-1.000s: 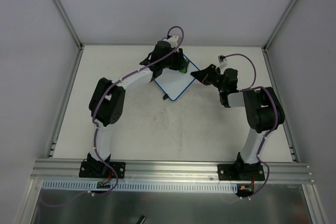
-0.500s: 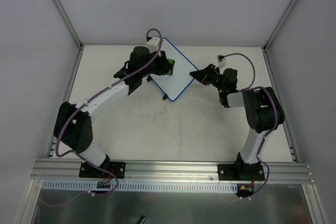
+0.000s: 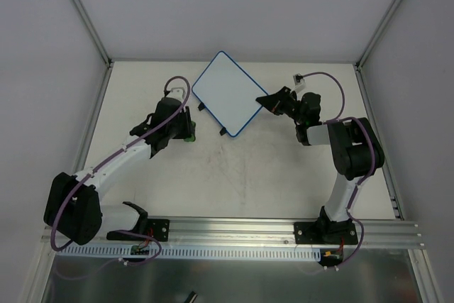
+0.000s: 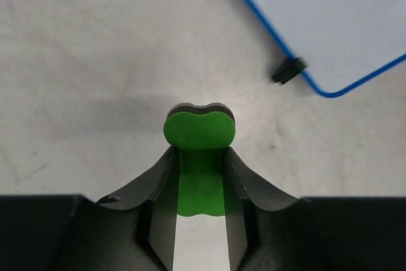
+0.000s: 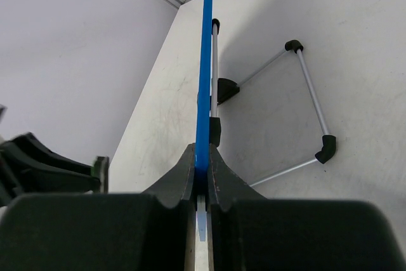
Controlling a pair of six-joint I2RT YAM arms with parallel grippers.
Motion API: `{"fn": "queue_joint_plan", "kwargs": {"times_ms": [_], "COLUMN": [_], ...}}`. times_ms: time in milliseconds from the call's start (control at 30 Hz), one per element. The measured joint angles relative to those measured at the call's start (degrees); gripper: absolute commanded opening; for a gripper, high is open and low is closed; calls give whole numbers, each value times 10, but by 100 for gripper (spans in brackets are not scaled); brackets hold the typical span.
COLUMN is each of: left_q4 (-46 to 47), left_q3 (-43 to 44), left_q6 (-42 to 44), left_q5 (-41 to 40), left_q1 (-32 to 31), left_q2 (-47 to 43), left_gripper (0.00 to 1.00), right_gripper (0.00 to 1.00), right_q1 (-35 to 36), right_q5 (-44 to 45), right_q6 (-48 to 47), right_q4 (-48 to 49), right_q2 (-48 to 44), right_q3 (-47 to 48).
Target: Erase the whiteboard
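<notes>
One whiteboard (image 3: 225, 92), pinched by the right gripper (image 3: 267, 100). One green eraser (image 4: 199, 132), clamped by the left gripper (image 4: 199, 157). Two grippers in all

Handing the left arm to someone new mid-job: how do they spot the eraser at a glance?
Find the blue-rimmed whiteboard toward the back of the table, then look left to the left gripper over bare tabletop. The eraser is the small block pinched between its fingers: the only bright green thing in view, backed by a dark layer.

The blue-rimmed whiteboard (image 3: 225, 94), its face blank, sits turned diamond-wise at the table's (image 3: 234, 175) far middle.
</notes>
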Motion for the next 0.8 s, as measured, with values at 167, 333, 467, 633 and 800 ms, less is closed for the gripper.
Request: {"fn": "queue_joint_plan", "kwargs": {"times_ms": [167, 333, 467, 633, 800], "left_q4": [-42, -56, -73, -79, -87], "left_q3": [-30, -14, 11, 22, 22], "left_q6": [-14, -14, -14, -15, -17], "left_q5": [-17, -16, -14, -15, -16], "left_q1": [34, 40, 40, 40, 40], "left_q2": [38, 123, 188, 197, 195], "left_gripper": [0, 0, 17, 39, 53], "right_gripper": [0, 0, 0, 0, 0], "right_q1": [0, 0, 0, 0, 0], "right_q5": [0, 0, 0, 0, 0], "right_q6": [0, 0, 0, 0, 0], "right_q4": [0, 0, 0, 0, 0], "right_q2": [0, 0, 0, 0, 0], "right_q3": [0, 0, 0, 0, 0]}}
